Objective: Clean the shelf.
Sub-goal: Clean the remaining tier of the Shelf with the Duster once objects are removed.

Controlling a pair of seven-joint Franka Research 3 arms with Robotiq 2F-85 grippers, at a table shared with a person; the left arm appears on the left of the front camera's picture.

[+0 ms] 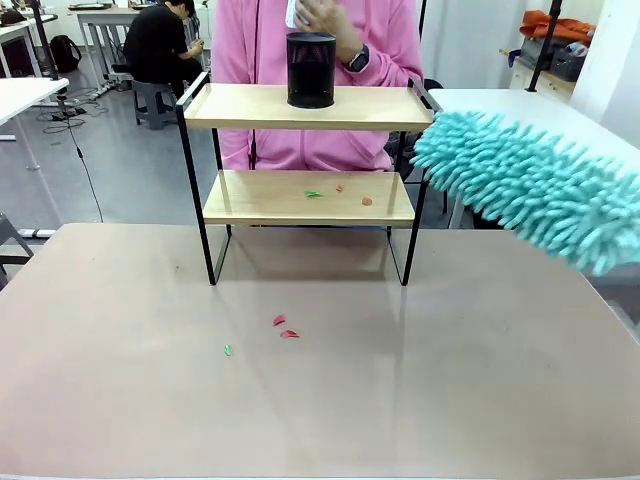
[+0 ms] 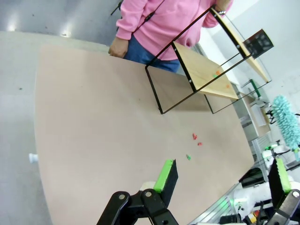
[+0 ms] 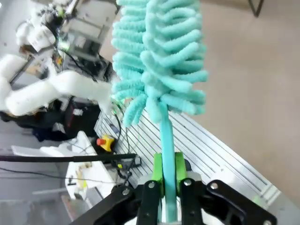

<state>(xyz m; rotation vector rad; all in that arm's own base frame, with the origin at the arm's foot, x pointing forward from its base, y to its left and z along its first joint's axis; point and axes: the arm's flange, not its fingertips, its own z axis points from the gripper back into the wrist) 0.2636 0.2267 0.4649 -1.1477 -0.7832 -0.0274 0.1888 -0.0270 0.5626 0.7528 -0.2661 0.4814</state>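
Right claw (image 3: 168,176) is clamped tight on one thin teal handle (image 3: 165,136), with its two green pads (image 3: 157,168) pressed against either side of it. Past the grip the handle runs into one fluffy teal duster (image 3: 159,61). From the front, the duster's head comes in from the right edge, tilted down toward that edge. Its tip is just beside the right end of the shelf (image 1: 240,105), at a height between the two boards. Whether it touches the black frame cannot be told.

The left claw (image 2: 222,180) stands wide open and holds nothing. Its two green-padded fingers (image 2: 165,174) are well apart above the near side of the surface (image 2: 93,117).

Three small scraps lie on the surface in front of the shelf: two red ones (image 1: 279,320) close together and one green one (image 1: 228,350) a little to their left.

One shelf stands upright at the far middle of the surface, with two wooden boards in a thin black frame. The lower board (image 1: 250,200) carries three more scraps, one green (image 1: 313,193) and two reddish (image 1: 367,201). The top board (image 1: 380,107) carries one black cylinder (image 1: 311,70), upright near its middle.

One person in a pink top (image 1: 250,40) stands just behind the shelf. One hand (image 1: 325,22) is raised above the cylinder, with a watch (image 1: 359,60) on its wrist.
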